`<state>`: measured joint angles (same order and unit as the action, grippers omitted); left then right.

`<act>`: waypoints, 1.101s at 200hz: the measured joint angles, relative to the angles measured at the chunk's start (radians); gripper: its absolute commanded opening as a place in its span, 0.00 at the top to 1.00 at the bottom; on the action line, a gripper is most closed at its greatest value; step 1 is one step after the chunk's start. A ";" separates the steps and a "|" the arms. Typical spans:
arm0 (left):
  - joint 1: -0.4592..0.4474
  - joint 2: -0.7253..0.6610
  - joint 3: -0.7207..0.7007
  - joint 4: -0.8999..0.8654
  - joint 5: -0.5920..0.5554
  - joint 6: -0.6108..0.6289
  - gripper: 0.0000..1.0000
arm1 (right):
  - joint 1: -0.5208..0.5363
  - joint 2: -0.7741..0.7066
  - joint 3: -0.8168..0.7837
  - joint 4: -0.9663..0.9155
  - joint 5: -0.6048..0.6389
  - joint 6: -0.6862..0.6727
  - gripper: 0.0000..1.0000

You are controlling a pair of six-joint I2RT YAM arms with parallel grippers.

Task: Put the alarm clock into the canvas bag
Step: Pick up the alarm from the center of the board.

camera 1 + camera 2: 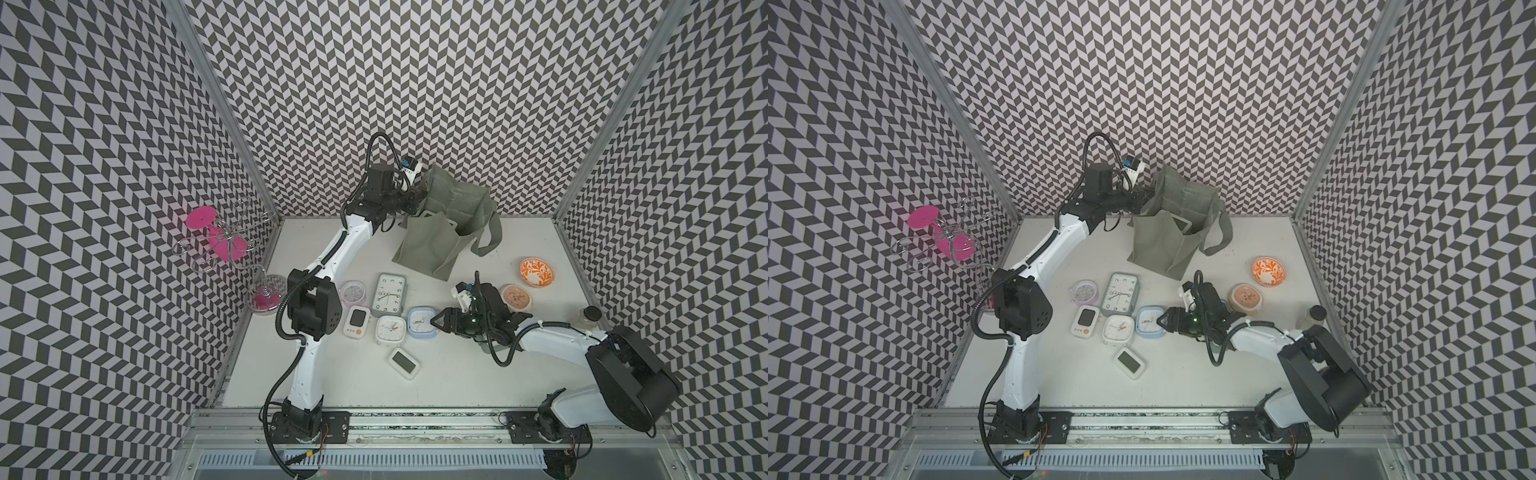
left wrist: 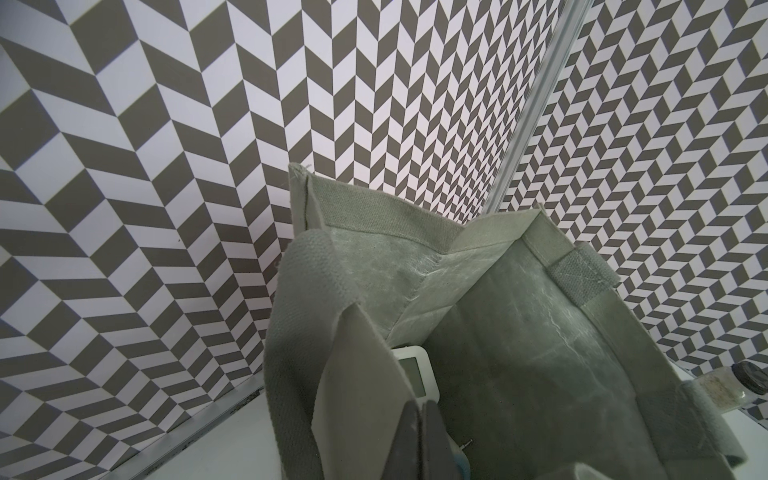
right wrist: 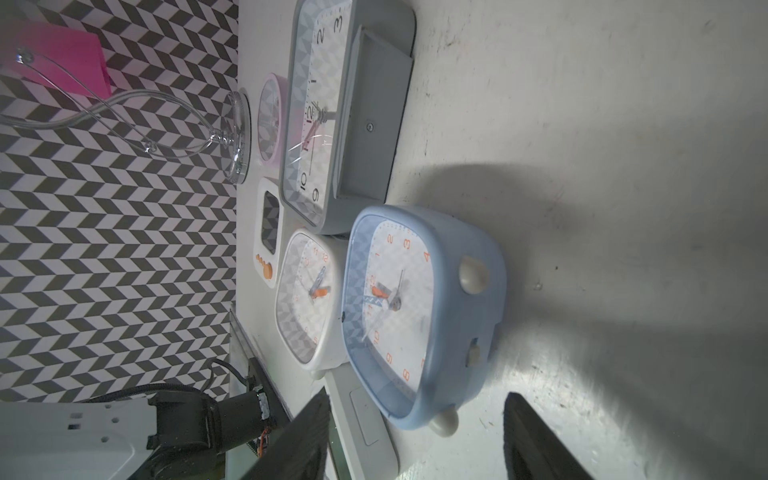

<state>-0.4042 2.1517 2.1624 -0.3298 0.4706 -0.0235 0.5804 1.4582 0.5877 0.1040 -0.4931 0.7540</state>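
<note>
Table [image 1: 478, 374], rear centre: canvas bag [image 1: 428, 245], digital clock [image 1: 1181, 224] inside it.
Before the bag: large clock [image 1: 389, 293], round clock [image 1: 353, 291] just left of it.
Next row forward, left to right: timer [image 1: 356, 321], middle clock [image 1: 390, 328], right clock [image 1: 422, 322].
Foremost: flat clock [image 1: 404, 362].
Right side: rear bowl [image 1: 536, 272], front bowl [image 1: 516, 297], jar [image 1: 588, 316] near the edge.
Left edge: stand [image 1: 266, 295].

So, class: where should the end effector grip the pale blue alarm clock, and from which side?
Grip the blue clock across its front and back edges, probably, from the open side where the right end effector is. It lies face up; the white clock crowds its other side.
</note>
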 measured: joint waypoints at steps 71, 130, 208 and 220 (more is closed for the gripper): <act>0.000 0.003 0.000 0.006 0.006 -0.001 1.00 | 0.000 0.073 -0.038 0.132 -0.053 0.057 0.28; 0.000 0.003 0.000 0.006 0.006 0.000 1.00 | 0.000 0.125 -0.052 0.238 -0.092 0.117 0.27; 0.000 0.003 0.000 0.006 0.006 0.000 1.00 | -0.001 0.216 -0.121 0.489 -0.172 0.246 0.32; 0.001 0.003 0.000 0.006 0.006 0.000 1.00 | -0.001 0.236 -0.133 0.545 -0.186 0.271 0.32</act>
<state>-0.4034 2.1548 2.1624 -0.3233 0.4767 -0.0235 0.5797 1.6943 0.4545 0.6491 -0.6792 1.0252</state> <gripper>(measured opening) 0.048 0.683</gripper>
